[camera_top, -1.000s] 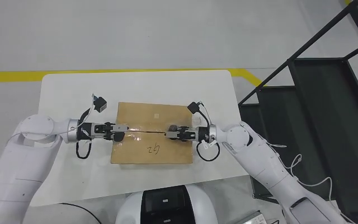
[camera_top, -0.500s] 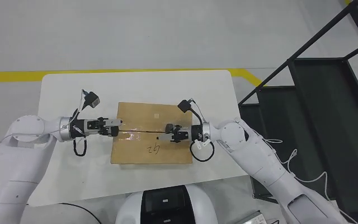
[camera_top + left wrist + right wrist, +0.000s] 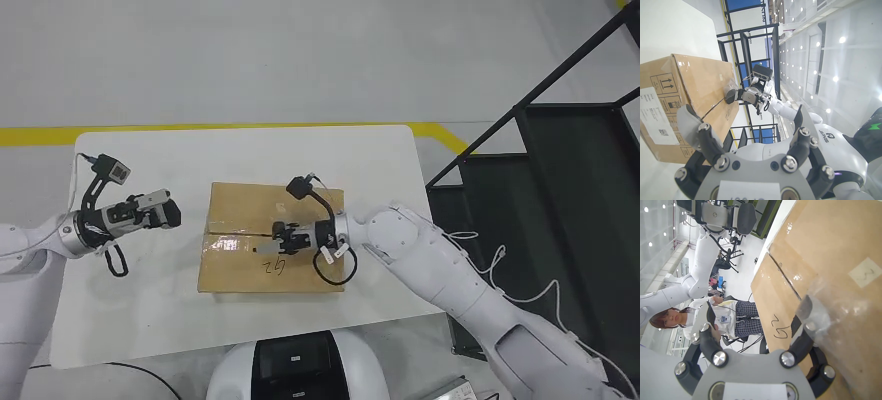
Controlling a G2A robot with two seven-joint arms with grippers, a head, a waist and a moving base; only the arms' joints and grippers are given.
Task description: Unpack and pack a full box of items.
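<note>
Withdrawn since 1 s ago, the left gripper [image 3: 168,212] is held to the left of the box [image 3: 255,200], fingers spread. The right gripper [image 3: 272,241], fingers spread too, is placed nearer, on the left-right seam [image 3: 225,237] of the box, set mid-way on the bench [image 3: 120,300].

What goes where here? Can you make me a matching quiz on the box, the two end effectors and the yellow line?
Things:
1. cardboard box
2. left end effector
3. right end effector
4. yellow line

Places or states:
A. open, above the box's top
B. on the floor beyond the table
C. open, beside the box and apart from it, above bare table
D. flaps lying flat, standing on the white table

Pairs: 1-D, 2-C, 3-A, 4-B
</note>
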